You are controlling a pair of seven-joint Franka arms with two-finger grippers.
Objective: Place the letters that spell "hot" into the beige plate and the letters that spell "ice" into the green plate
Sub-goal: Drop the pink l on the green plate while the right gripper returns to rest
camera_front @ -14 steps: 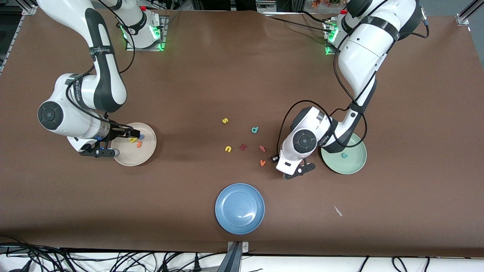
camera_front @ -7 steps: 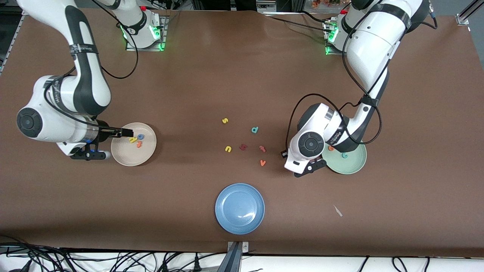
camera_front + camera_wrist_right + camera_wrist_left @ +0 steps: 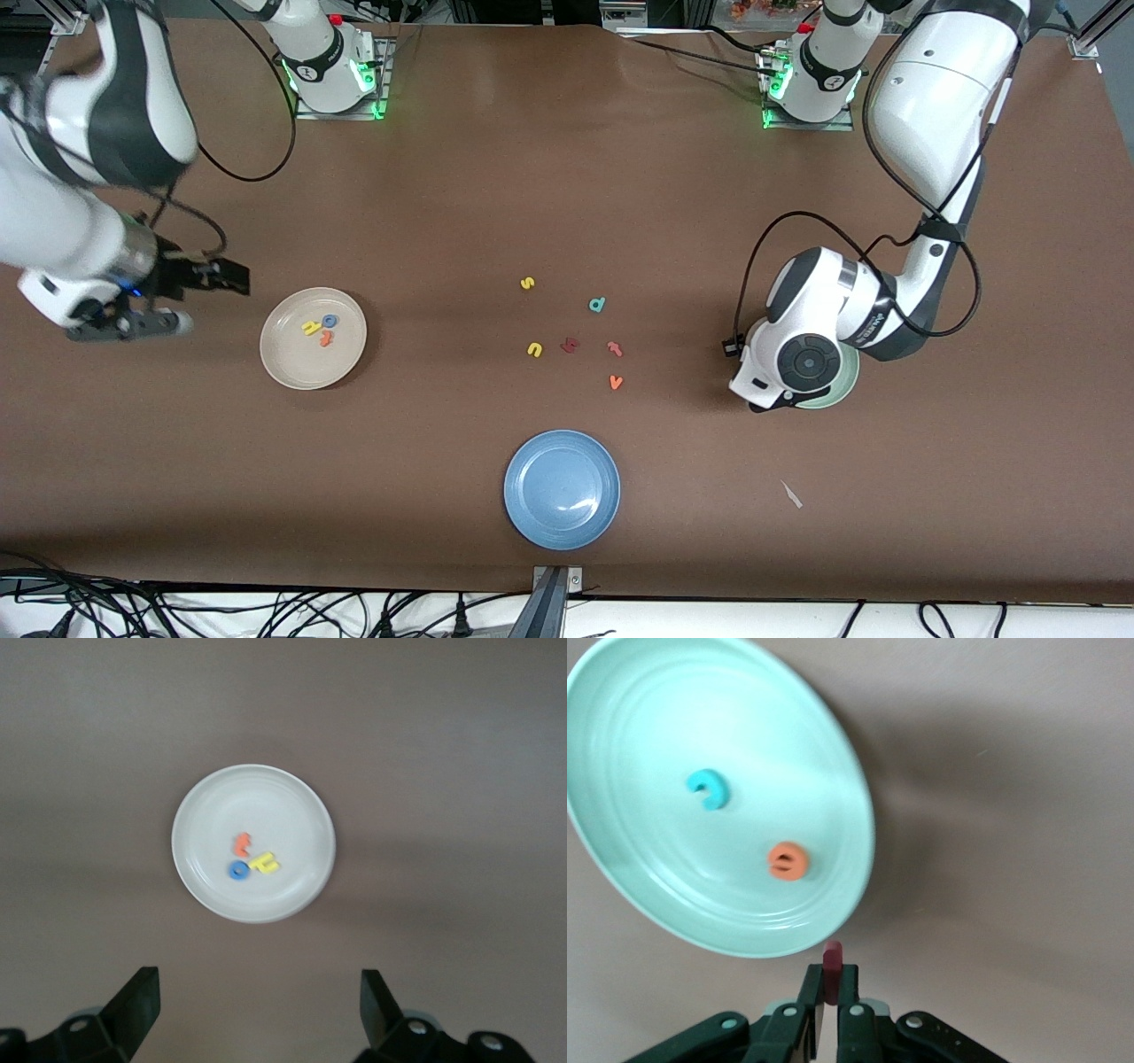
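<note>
Letters for "ice", compared with a second ago: the left arm has swung from the loose letters toward the green plate (image 3: 849, 381), and the orange "e" (image 3: 787, 860), unseen then, now lies in that plate beside the teal "c" (image 3: 709, 788). The right arm has withdrawn from the beige plate (image 3: 283, 368) toward its own end of the table.

Left gripper (image 3: 830, 988): fingers pressed together, pinching the dark red "i" (image 3: 832, 957), a short straight foam bar that stands up between the pads. It hangs just over the rim of the green plate. In the front view the arm's wrist covers most of the plate, leaving only a pale mint crescent showing.

Right gripper (image 3: 232, 276): fingers spread wide, holding nothing, over bare table beside the beige plate.

Beige plate: round, shallow, smooth and plain cream. In it lie the yellow "h" (image 3: 310, 328), the blue ring-shaped "o" (image 3: 330, 321) and the orange "t" (image 3: 326, 338), close together near its middle.

Loose foam letters on the matte brown table (image 3: 567, 177), between the two plates: yellow "s" (image 3: 527, 283), teal "d" (image 3: 597, 305), yellow "u" (image 3: 534, 349), a dark red letter (image 3: 570, 345), a redder "t" (image 3: 614, 348) and orange "v" (image 3: 616, 382). Nearer the front camera stands a glossy blue plate (image 3: 562, 488), round and shallow. A small pale scrap (image 3: 791, 494) lies nearer the camera than the green plate.
</note>
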